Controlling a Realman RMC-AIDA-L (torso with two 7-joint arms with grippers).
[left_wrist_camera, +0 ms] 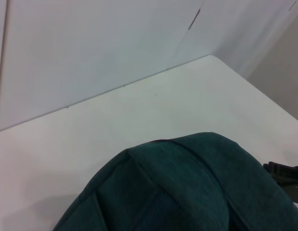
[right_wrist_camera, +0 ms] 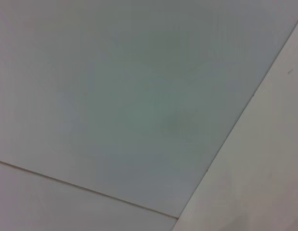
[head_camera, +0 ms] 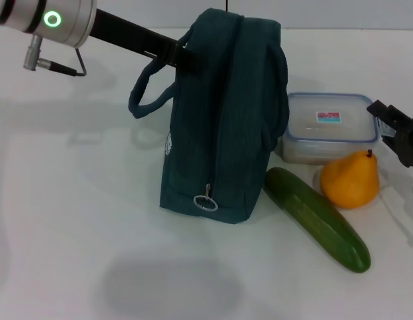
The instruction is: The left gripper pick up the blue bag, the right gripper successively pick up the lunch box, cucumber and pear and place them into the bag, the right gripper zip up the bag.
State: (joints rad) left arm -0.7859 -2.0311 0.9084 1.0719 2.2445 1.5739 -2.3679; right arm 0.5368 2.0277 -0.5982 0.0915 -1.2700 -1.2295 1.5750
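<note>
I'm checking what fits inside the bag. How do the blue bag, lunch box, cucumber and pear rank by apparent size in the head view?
1. blue bag, clearly largest
2. lunch box and cucumber: look similar, so unranked
3. pear, smallest

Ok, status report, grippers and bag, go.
Left gripper at blue bag top, near the handles. Right gripper open beside lunch box. Bag upright, zipped. Pear, cucumber on table, unpicked.

The blue bag point(head_camera: 223, 120) stands upright on the counter, zipped shut, its ring pull low on the near end. Just right of it the cucumber point(head_camera: 318, 219) lies slantwise; the pear point(head_camera: 351, 179) stands upright beside the cucumber, before the closed lunch box point(head_camera: 330, 127)
</note>
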